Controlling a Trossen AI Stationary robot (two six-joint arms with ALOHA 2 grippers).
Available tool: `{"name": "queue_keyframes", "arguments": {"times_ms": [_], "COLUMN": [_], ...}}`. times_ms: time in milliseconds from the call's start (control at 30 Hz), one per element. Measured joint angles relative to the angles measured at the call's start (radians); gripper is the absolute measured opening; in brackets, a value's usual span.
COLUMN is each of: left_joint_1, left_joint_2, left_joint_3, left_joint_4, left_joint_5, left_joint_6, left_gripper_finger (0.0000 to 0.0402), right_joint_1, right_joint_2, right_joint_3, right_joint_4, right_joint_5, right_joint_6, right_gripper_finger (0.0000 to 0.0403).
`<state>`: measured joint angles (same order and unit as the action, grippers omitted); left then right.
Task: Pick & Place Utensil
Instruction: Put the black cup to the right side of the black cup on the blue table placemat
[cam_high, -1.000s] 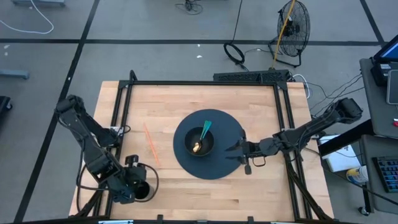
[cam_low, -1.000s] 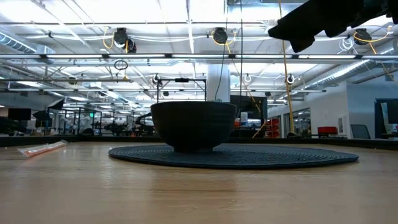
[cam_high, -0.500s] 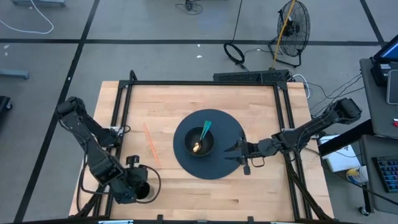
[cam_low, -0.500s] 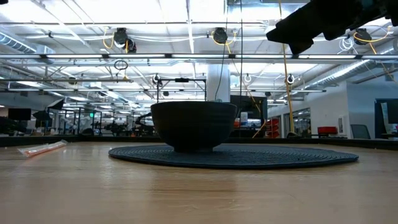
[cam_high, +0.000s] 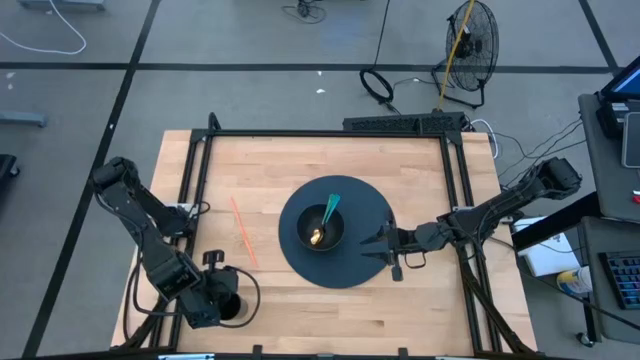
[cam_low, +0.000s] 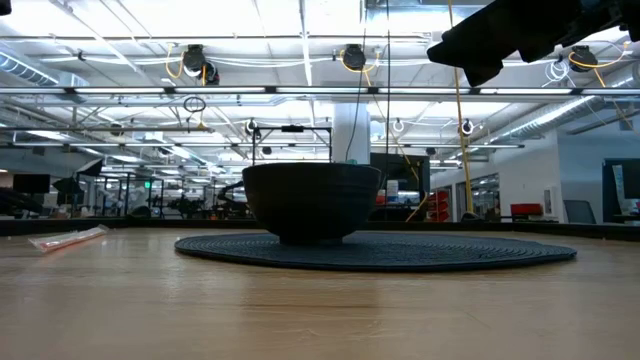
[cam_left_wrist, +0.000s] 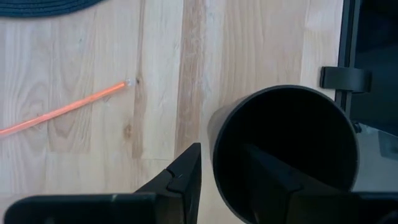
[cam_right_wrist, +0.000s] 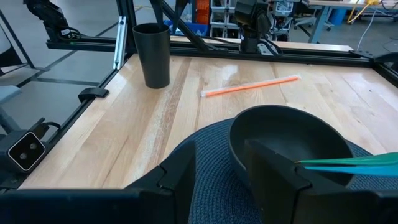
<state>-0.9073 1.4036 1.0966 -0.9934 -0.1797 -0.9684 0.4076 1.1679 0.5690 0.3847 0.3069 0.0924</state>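
Change: left arm has stayed almost still since a second ago; right arm and the objects are sitting as they were.
Left gripper (cam_high: 222, 305): hovering over the near-left corner, right above the dark cup (cam_left_wrist: 286, 149); fingers (cam_left_wrist: 183, 174) standing partly spread, one outside the cup's rim and one over its mouth, pinching nothing that I can see.
Straw: orange straw (cam_high: 242, 232) is lying flat on the wood, between the left arm and the mat, well apart from the cup.
Mat: round dark woven mat (cam_high: 372, 210) is lying mid-worktop.
Bowl: dark bowl (cam_high: 322, 228) is sitting on the mat.
Utensil: teal-handled utensil (cam_high: 329, 210) is resting in the bowl, handle leaning over the far rim.
Right gripper (cam_high: 372, 245): hanging over the mat's right edge, just beside the bowl; fingers (cam_right_wrist: 180, 171) partly spread, gripping nothing.
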Motion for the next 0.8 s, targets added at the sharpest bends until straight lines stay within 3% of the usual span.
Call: {"name": "queue_keyframes", "arguments": {"times_ms": [367,633,800], "left_joint_1": [0.0,0.0,0.0], "left_joint_2": [0.0,0.0,0.0], "left_joint_3": [0.0,0.0,0.0], "left_joint_4": [0.0,0.001,0.0], "left_joint_5": [-0.005,-0.011,-0.024], "left_joint_6": [0.0,0.0,0.001], "left_gripper_finger": [0.0113,0.0015,0.0019], "right_joint_1": [0.0,0.0,0.0], "right_joint_2": [0.0,0.0,0.0], "right_joint_3": [0.0,0.0,0.0], "right_joint_4": [0.0,0.0,0.0], "right_joint_5": [0.0,0.001,0.001], "right_joint_6": [0.0,0.0,0.0], "right_gripper_finger": [0.013,0.013,0.013]}}
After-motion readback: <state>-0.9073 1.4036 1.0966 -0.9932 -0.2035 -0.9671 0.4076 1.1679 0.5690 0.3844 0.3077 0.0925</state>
